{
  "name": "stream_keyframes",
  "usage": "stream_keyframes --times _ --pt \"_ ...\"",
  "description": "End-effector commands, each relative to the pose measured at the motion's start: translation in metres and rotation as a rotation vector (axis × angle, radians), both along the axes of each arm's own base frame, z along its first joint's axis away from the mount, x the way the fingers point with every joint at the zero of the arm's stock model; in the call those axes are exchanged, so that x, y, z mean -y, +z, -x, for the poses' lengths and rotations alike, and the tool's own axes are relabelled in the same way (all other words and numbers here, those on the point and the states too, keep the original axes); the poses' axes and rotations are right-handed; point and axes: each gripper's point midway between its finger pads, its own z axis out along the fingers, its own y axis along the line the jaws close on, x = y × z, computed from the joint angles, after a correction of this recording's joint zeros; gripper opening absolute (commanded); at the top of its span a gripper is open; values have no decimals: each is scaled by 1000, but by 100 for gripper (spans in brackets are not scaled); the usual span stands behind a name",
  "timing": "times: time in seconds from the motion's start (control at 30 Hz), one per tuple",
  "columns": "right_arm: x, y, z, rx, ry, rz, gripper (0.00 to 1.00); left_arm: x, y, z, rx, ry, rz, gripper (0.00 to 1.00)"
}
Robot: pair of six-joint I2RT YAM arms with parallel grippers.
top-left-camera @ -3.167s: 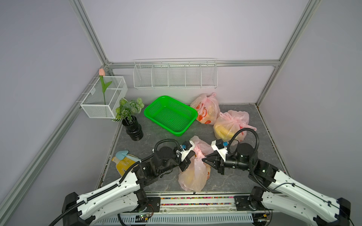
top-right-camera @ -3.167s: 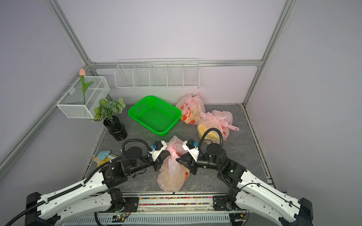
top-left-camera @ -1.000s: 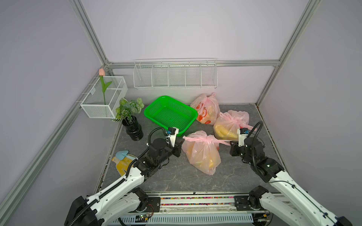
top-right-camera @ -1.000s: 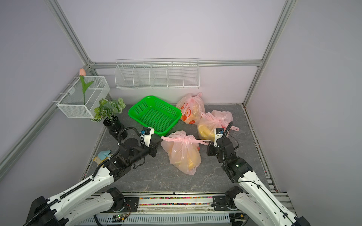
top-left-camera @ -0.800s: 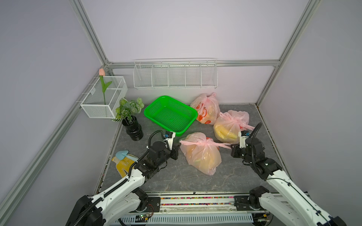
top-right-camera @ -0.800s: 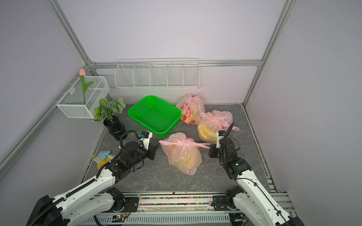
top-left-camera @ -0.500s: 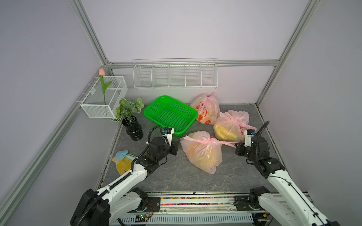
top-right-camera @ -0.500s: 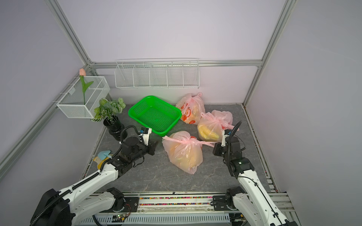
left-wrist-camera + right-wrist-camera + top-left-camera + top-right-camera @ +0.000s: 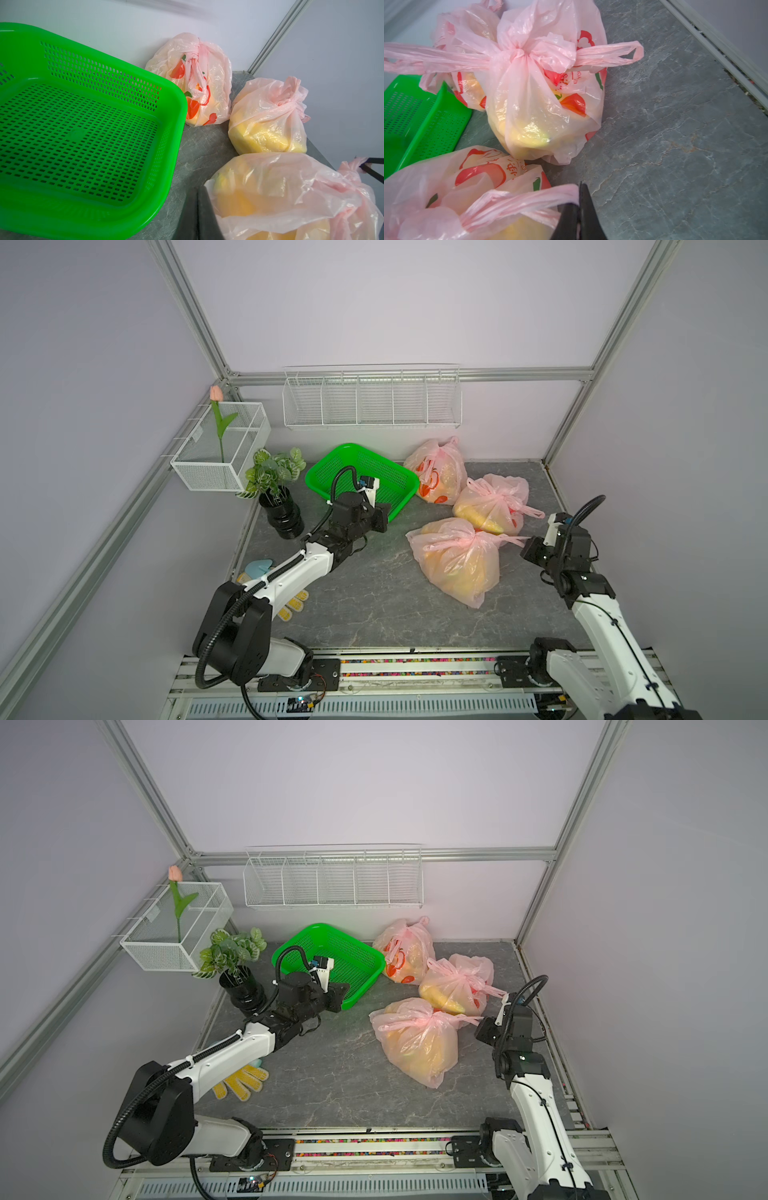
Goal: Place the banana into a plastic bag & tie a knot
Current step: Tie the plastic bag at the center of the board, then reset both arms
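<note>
Left gripper [image 9: 384, 517], jaws together and empty, sits at the basket [image 9: 325, 472]. The right gripper [image 9: 525, 548] pinches the bag [image 9: 457, 568] by its handle [image 9: 513, 540], with two tied bags [image 9: 490, 506] crowding close.

Readable print only in right wrist view. On middle bag [image 9: 529, 104]: red Latin capitals running sideways beside orange fruit graphic [image 9: 574, 104], I read "E YOU", start hidden in fold; smaller red characters next to them too crumpled to read. On nearest bag [image 9: 446, 187]: red Chinese-looking characters plus tiny Latin letters beside peach graphic [image 9: 481, 172], blurred, I can't make them out. Top views: bag print too small to read.
</note>
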Motion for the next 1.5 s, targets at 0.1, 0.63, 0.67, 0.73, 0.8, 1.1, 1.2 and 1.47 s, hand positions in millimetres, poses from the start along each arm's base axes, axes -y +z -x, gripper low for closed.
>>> stream_keyframes --times 0.1,0.63,0.67,0.73,0.8,1.1,1.2,1.47 --pt "-22 9 7 48 93 -47 29 11 11 59 1 -51 -66 41" --pt "48 48 11 113 -187 209 93 -194 -5 35 40 790 -258 100" --pt "55 38 6 116 -213 243 91 -200 -8 29 64 821 -296 100" --pt "67 15 -2 112 -247 310 89 -210 -12 21 118 878 -385 100" --pt "74 -7 -9 88 -257 357 89 -210 -13 13 189 853 -465 100" --pt "41 -46 -45 218 -71 376 89 -230 -61 -6 274 756 -433 100" --pt "17 -39 -56 300 46 393 89 -223 -67 -12 314 688 -442 100" --pt "-16 -37 -80 367 238 418 89 -226 -79 -26 324 656 -452 100"
